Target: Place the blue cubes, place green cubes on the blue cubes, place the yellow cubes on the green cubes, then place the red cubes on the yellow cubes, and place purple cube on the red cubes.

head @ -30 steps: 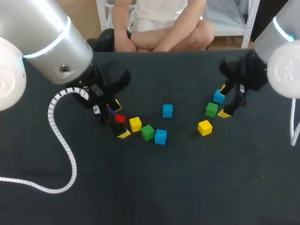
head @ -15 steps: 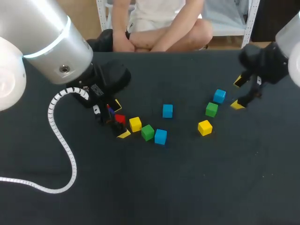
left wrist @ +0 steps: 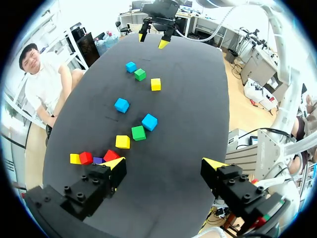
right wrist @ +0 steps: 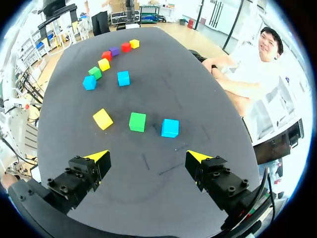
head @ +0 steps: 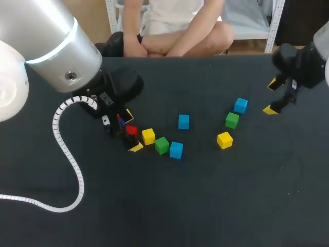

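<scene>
Eleven small cubes lie apart on the black table [head: 205, 206], none stacked. In a left-hand row I see a red cube [head: 131, 130], a yellow cube [head: 148, 136], a green cube [head: 162, 145] and a blue cube [head: 176, 150], with another blue cube [head: 183, 121] behind. To the right lie a blue cube [head: 240, 105], a green cube [head: 232, 120] and a yellow cube [head: 224, 140]. My left gripper [head: 131, 130] stands open over the red cube. The left wrist view adds a purple cube [left wrist: 97, 160], a second red cube [left wrist: 86, 157] and a yellow cube [left wrist: 75, 158] beside one finger. My right gripper [head: 272, 96] hangs open, right of the blue cube.
A white coiled cable [head: 67, 154] from my left arm trails over the table's left part. A person sits just behind the far edge, not reaching over it. Bare tabletop fills the front half and the gap between the two cube groups.
My right gripper has drawn back to the right and farther away, from beside the right blue and green cubes toward the table's right edge. My left arm and all cubes stayed put.
</scene>
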`<state>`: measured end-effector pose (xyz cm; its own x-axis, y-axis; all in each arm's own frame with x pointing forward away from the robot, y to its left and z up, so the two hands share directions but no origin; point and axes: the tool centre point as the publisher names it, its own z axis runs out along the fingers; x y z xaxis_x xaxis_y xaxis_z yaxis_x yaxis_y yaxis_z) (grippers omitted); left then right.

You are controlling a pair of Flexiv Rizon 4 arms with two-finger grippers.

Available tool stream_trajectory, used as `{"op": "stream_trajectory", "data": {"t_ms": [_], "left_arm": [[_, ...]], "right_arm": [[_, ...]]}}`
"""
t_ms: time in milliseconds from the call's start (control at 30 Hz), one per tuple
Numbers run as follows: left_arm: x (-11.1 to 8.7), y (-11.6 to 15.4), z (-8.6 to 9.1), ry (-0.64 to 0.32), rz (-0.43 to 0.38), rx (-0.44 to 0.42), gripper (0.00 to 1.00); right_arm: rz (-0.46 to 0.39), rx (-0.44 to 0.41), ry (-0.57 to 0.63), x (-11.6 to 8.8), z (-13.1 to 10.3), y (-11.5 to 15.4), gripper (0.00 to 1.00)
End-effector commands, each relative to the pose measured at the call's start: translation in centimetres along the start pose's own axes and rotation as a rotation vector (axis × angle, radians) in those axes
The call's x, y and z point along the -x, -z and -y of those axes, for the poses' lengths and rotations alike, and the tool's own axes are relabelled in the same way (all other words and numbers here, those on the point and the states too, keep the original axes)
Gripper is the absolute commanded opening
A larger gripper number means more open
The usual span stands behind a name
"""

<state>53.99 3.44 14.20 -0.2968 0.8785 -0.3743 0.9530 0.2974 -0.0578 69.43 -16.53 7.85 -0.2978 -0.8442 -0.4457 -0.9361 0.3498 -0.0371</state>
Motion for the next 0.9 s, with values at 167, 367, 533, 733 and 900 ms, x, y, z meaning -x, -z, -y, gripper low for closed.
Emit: {"op": "stream_trajectory", "data": {"t_ms": [167,367,533,733,900], "left_arm": [[0.0,0.0,-0.1,-0.001,-0.002,-0.002,1.0],[0.0,0.0,-0.1,-0.001,-0.002,-0.002,1.0],[0.0,0.0,-0.1,-0.001,-0.002,-0.002,1.0],[0.0,0.0,-0.1,-0.001,-0.002,-0.002,1.0],[0.0,0.0,-0.1,-0.001,-0.002,-0.002,1.0]], "right_arm": [[-0.033,-0.021,0.01,-0.3,0.4,-0.4,1.0],[-0.032,-0.018,0.005,0.0,1.3,-1.2,1.0],[-0.028,-0.006,0.01,0.8,1.3,-1.2,1.0],[-0.033,-0.002,0.013,0.9,1.2,-1.1,1.0],[-0.033,-0.002,0.013,0.9,1.2,-1.1,1.0]]}}
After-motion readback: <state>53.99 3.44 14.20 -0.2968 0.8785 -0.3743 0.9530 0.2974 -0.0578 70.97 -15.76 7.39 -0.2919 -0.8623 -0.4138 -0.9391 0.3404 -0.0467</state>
